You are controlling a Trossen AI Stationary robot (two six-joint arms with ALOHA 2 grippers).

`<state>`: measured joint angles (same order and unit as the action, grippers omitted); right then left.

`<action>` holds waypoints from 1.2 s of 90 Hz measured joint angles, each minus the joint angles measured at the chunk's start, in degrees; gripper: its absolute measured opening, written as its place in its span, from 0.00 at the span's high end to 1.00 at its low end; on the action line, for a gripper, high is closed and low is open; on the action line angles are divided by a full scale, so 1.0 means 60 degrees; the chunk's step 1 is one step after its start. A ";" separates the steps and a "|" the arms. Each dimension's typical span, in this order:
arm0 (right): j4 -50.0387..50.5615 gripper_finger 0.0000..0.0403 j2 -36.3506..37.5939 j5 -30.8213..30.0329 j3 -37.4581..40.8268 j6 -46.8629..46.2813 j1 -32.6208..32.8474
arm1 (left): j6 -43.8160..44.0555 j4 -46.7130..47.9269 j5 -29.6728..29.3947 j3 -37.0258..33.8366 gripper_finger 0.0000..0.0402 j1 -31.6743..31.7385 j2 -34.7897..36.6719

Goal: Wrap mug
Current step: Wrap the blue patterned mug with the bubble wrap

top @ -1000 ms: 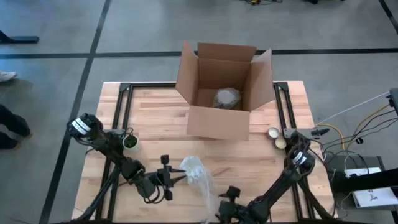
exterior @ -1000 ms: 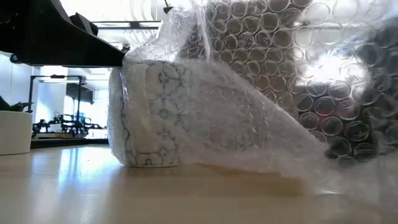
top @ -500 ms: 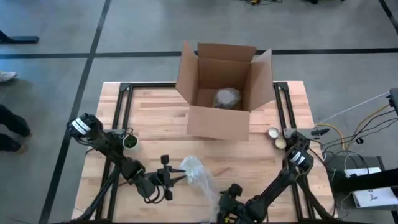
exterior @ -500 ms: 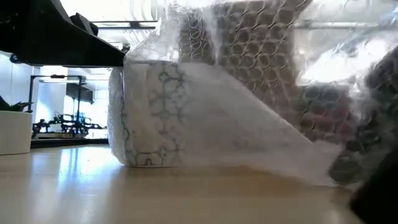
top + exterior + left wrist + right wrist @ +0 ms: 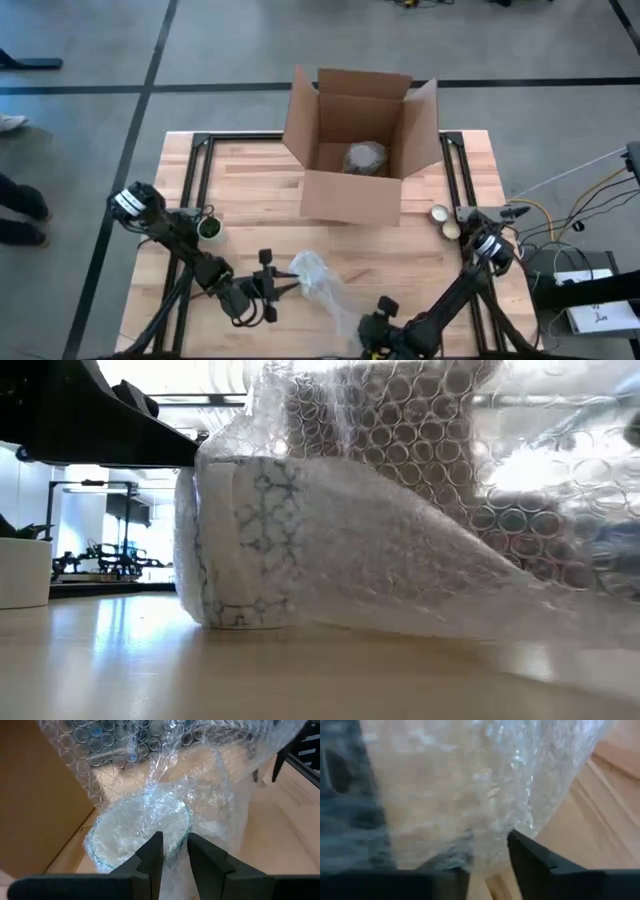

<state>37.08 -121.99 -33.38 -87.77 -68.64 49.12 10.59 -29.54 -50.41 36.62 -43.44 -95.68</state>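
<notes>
Two arms are at work near the front edge of the wooden table (image 5: 250, 190). The mug (image 5: 240, 540), white with a blue pattern, stands upright on the table, in front of the open cardboard box (image 5: 355, 140) and well apart from it. A sheet of bubble wrap (image 5: 325, 290) is draped over the mug and trails across the table toward the right arm.

The left gripper (image 5: 172, 851) sits at the mug's rim. Its fingers (image 5: 152, 855) are nearly closed, pinching the bubble wrap against the rim.

The right gripper (image 5: 372, 335) is at the table's front edge, at the trailing end of the sheet. In the right wrist view its fingers (image 5: 535, 860) have bubble wrap bunched between them; how far they are parted cannot be told.

A wrapped item (image 5: 365, 158) lies inside the box. A potted plant (image 5: 210, 229) sits beside the left arm. Two small round objects (image 5: 443, 221) lie to the right of the box.
</notes>
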 joint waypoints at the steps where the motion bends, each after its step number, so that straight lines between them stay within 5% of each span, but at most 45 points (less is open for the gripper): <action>1: -0.0002 0.84 0.0015 0.0005 0.0000 0.0051 0.0000 | 0.0000 0.0000 0.0000 0.0000 0.81 0.0000 0.0000; 13: 0.0005 0.98 0.0202 0.0289 0.0000 0.0439 -0.0004 | 0.0000 0.0000 0.0002 0.0000 0.81 0.0000 0.0000; 46: -0.0026 1.00 0.0815 0.0075 -0.0527 0.2146 -0.0279 | 0.0000 0.0001 0.0004 0.0000 0.81 0.0000 0.0000; 108: -0.0047 1.00 0.0813 -0.0152 -0.2838 0.8330 -0.3273 | -0.0032 0.0000 0.0004 0.0000 0.81 0.0000 0.0000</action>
<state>36.80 -117.11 -34.29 -104.80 -18.66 29.48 10.40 -29.54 -50.39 36.62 -43.44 -95.68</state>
